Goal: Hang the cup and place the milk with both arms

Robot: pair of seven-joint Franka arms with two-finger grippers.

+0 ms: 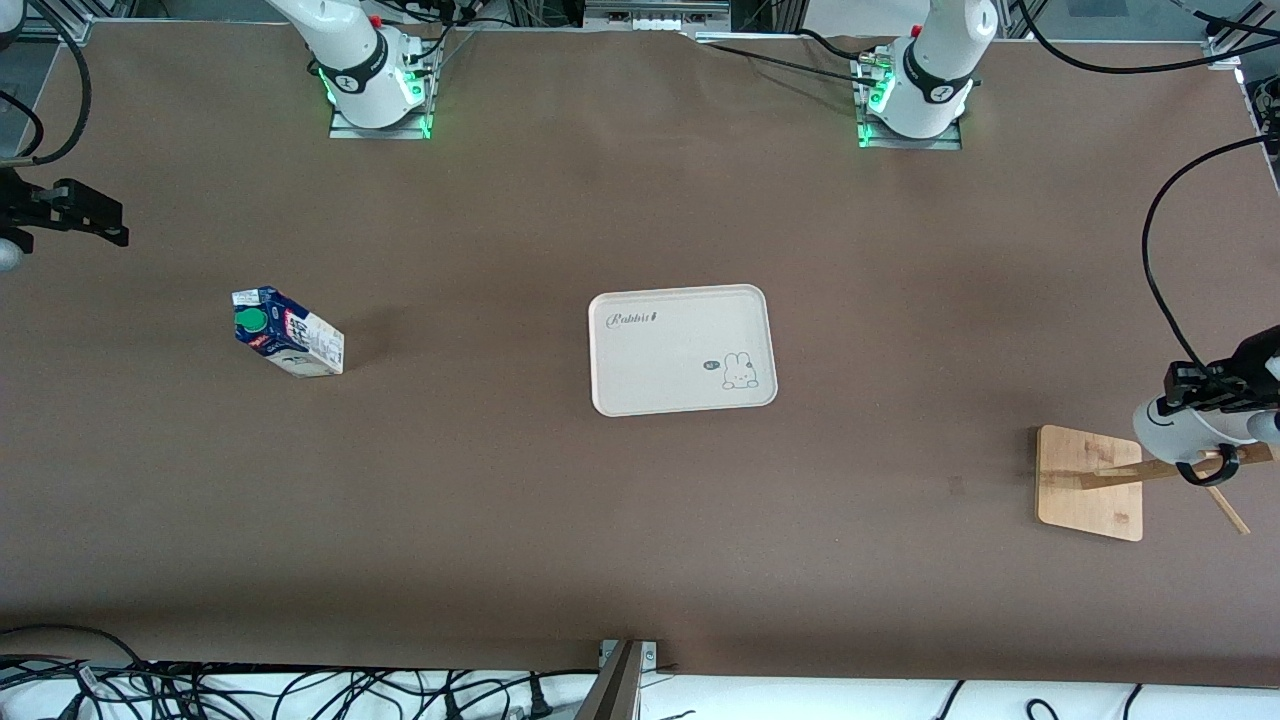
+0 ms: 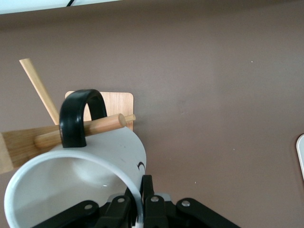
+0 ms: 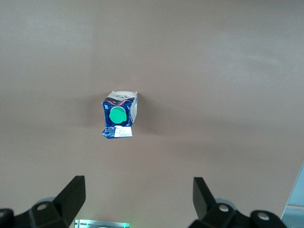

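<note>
So here's where we were: our left pincer was pinching the rim of the cup, one finger inside the wall and one outside, up over the wooden rack at the left arm's end of the tabletop. In the left wrist view the cup's black handle was already looped around the rack's peg, with the peg poking out through it. We couldn't tell whether the cup's weight sat on the peg or on our grip.

The milk was standing on the tabletop toward the right arm's end, well apart from the rabbit tray in the middle. Our right pincer hung over the tabletop near the carton, fingers spread wide and empty, basically waiting.

What worried us:
- If we let go before the handle was seated well onto the peg, the cup could slide off the tip and drop onto the rack's base.
- Pulling the inner finger out at an angle could catch the rim and drag the cup back off, or rock the rack.
- The carton looked light and tall, so an off-centre squeeze might tip it or dent it.
</note>
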